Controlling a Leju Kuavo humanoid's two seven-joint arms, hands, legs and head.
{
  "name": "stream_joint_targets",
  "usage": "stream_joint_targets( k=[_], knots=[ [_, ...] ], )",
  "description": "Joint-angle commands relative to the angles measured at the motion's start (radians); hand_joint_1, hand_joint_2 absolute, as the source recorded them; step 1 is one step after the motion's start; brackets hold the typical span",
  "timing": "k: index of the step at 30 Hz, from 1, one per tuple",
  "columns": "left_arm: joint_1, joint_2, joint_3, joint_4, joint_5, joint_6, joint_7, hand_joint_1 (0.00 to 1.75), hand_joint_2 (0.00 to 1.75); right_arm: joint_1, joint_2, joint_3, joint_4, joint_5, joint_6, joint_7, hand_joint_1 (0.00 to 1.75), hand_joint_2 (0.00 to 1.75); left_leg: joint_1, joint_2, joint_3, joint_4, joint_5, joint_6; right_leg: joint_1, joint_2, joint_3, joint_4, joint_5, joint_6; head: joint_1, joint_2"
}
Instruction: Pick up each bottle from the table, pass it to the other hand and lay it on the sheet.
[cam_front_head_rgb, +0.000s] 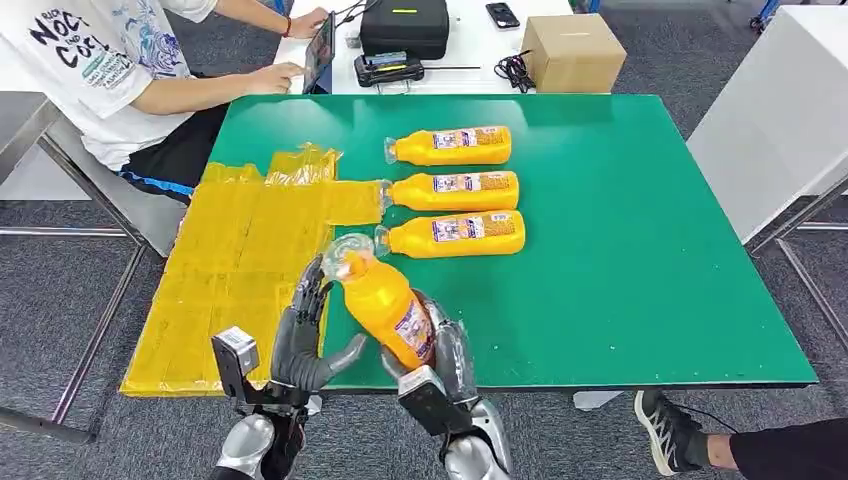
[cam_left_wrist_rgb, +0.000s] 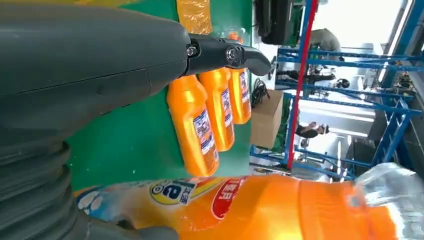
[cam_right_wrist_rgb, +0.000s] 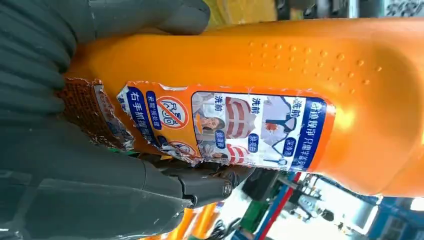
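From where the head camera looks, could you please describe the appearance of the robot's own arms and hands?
Both forearms are polished silver. The left hand has dark grey, segmented fingers; the right hand has them too. Each wrist carries a dark boxy module, and the wrist views show a grey ribbed cover.

The head view looks forward and down from high on the robot onto the green table (cam_front_head_rgb: 620, 280), taking in its whole top. The left wrist view sits close behind the left hand (cam_left_wrist_rgb: 75, 65), turned on its side, looking across the table towards blue racks (cam_left_wrist_rgb: 350, 95). The right wrist view is pressed close against an orange bottle (cam_right_wrist_rgb: 280, 95). All three share that bottle (cam_front_head_rgb: 385, 305).
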Motion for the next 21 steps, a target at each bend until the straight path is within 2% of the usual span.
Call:
stream_joint_targets(
  k=[1,8,21],
  knots=[
    [-0.038,0.015,0.015,0.075,0.037,-0.035,0.02,0.0,1.75,-0.07,-0.011,0.061,0.073,0.029,0.01,0.029,1.75,1.75,0.002,0.003,0.004,-0.001,-0.001,-0.002,0.002,0.002,0.004,-0.001,0.0,-0.002,0.0,0.0],
    [-0.027,0.03,0.007,0.081,0.207,-0.216,0.081,0.0,1.75,-0.084,-0.005,0.042,0.128,0.026,0.009,0.027,1.75,1.75,0.0,0.002,0.003,-0.001,0.0,-0.001,0.001,0.001,0.002,-0.001,0.0,-0.001,0.0,0.0],
    [-0.034,0.039,-0.009,0.128,0.277,-0.32,0.11,0.0,1.75,-0.089,0.005,0.04,0.144,0.041,0.034,0.027,1.75,1.75,0.001,0.002,0.004,-0.001,-0.001,-0.002,0.002,0.002,0.004,-0.002,0.0,-0.002,0.0,0.0]
  ],
)
